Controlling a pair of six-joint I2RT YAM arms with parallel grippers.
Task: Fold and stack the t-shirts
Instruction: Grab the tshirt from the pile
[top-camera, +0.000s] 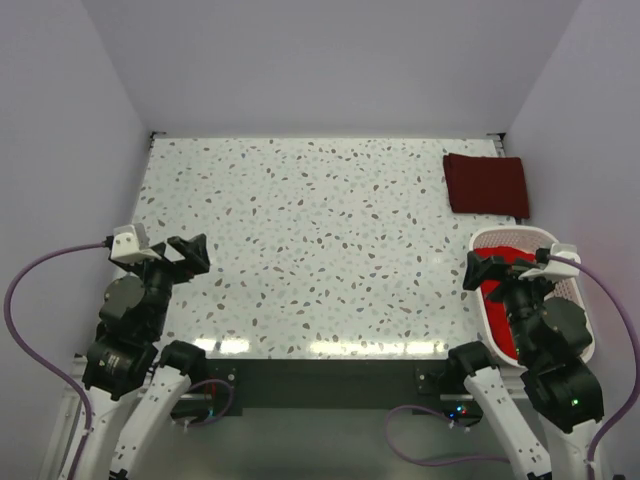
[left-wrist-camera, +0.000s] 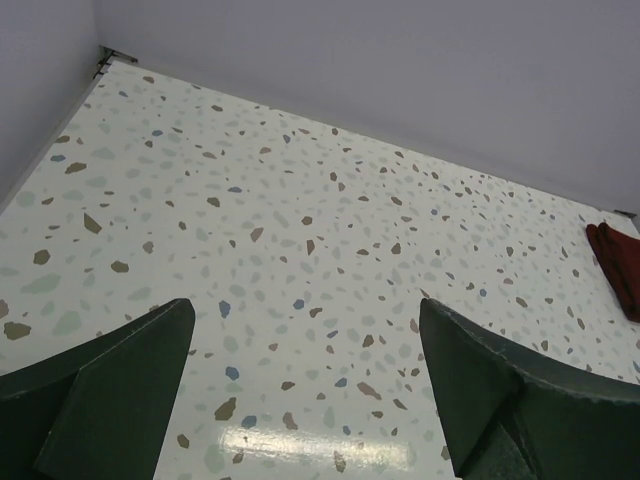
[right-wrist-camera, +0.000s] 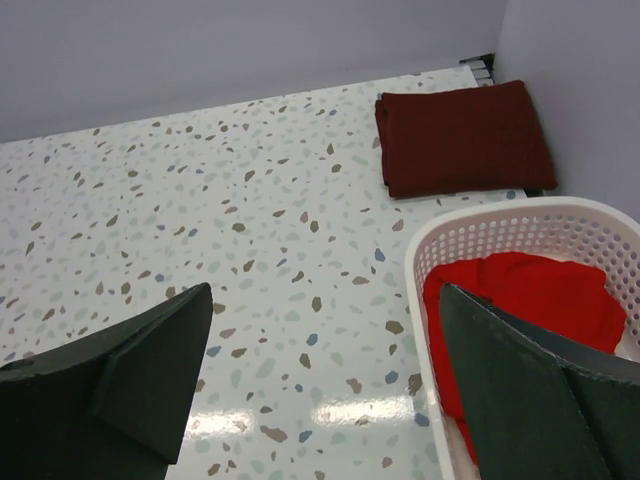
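Observation:
A dark maroon t-shirt (top-camera: 485, 184) lies folded flat at the table's far right corner; the right wrist view shows this maroon t-shirt (right-wrist-camera: 462, 138) too, and the left wrist view catches its edge (left-wrist-camera: 617, 262). A bright red t-shirt (right-wrist-camera: 530, 297) lies bunched inside the white basket (top-camera: 492, 238) at the near right. My right gripper (top-camera: 483, 272) hangs open just above the basket's left rim, nothing between its fingers. My left gripper (top-camera: 187, 254) stands open over bare table at the near left, far from both shirts.
The white slatted basket (right-wrist-camera: 500, 218) stands against the right wall. Grey walls close the table on the left, back and right. Speckled tabletop (top-camera: 310, 240) stretches between the arms and the maroon shirt.

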